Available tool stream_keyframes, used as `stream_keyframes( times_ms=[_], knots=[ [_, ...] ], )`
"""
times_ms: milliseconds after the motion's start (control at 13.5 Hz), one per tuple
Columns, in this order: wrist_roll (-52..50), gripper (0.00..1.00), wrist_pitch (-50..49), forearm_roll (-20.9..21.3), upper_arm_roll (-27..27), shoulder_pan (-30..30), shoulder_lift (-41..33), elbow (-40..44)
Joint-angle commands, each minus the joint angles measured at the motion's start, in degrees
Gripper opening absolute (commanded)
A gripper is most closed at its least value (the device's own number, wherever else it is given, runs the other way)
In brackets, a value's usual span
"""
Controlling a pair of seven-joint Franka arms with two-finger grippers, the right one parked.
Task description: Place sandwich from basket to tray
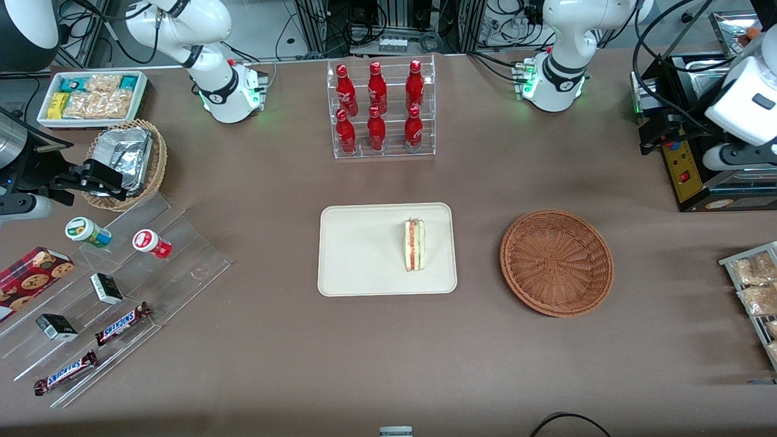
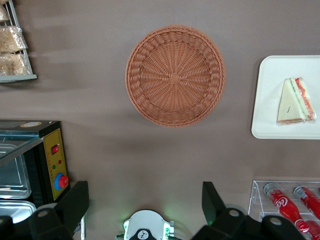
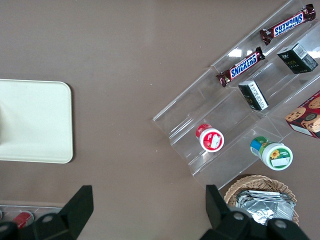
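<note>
Layout, referenced to the tray [image 1: 364,255]

The sandwich [image 1: 415,244] is lying on the tray, at the side nearest the basket [image 1: 556,262]. The basket is sitting beside the tray, apart, toward the working arm's end. The gripper [image 2: 145,200] is hanging well above the table, fingers spread, nearer the basket than the tray.

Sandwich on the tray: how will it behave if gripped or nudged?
The sandwich looks like soft bread, so it probably squashes. Standing on edge on the tray, it may tip if nudged. The open gripper is high above the table, clear of the basket.

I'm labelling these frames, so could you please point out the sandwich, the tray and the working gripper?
sandwich [image 1: 414,244], front view, striped cut edge.
tray [image 1: 358,249], front view, bare surface.
gripper [image 2: 145,202], left wrist view, midway between its open fingers.
</note>
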Motion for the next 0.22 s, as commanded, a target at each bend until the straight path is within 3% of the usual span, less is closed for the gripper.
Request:
stream_keyframes(
  times_ms=[0, 148],
  knots=[
    [0.69, 1.0, -0.92, 1.07, 0.67, -0.86, -0.15, -0.59],
    [0.77, 1.0, -1.09, 1.16, 0.67, -0.77, -0.94, -1.82]
  ],
)
